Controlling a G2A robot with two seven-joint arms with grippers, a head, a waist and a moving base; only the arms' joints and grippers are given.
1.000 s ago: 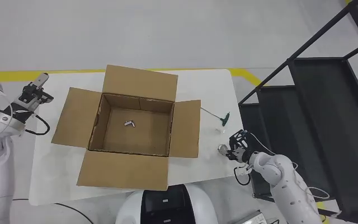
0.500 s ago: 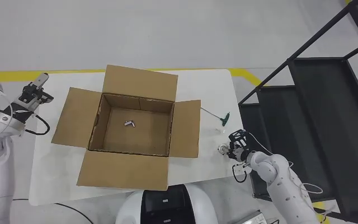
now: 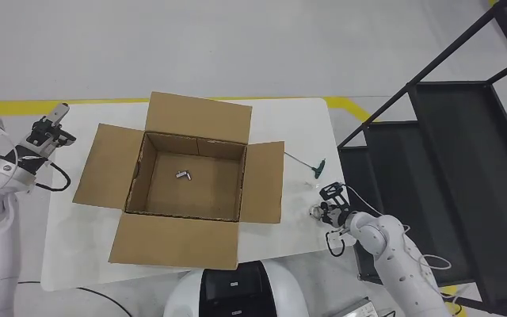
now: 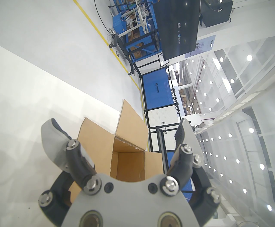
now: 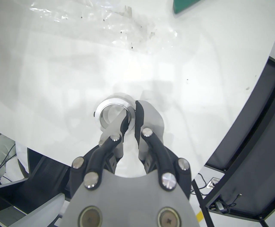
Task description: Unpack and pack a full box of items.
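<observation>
Top view: you have the cardboard box [image 3: 198, 117] in the middle of the white tabletop [image 3: 293, 127], all four flaps folded outward. A small metal piece [image 3: 184, 173] lies on the box floor, near its centre. At 3 o'clock from the box, beyond the flap, a green-handled tool [image 3: 318, 166] lies flat, its thin shaft pointing back toward the box. Your right hand [image 3: 321, 209] sits at about 4 o'clock from the box, near the tabletop's edge, with a metal ring [image 3: 315, 211] at its fingertips. Your left hand [image 3: 49, 127] is well apart from the box, between 9 and 10 o'clock, at the tabletop's edge.

Left wrist view: your left hand [image 4: 118, 124] is spread wide with nothing between its fingers [image 4: 53, 137]. Beyond it the box [image 4: 129, 159] stands on the tabletop [image 4: 43, 96], one flap raised.

Right wrist view: your right hand [image 5: 132, 114] is pinching the wall of the metal ring [image 5: 101, 109], one finger [image 5: 125, 125] inside the ring and the other outside it. The ring hangs low over the tabletop [image 5: 53, 75]; you cannot tell whether it touches. Farther off lie a crumpled clear plastic film [image 5: 129, 36] and a corner of the green-handled tool [image 5: 184, 5].
</observation>
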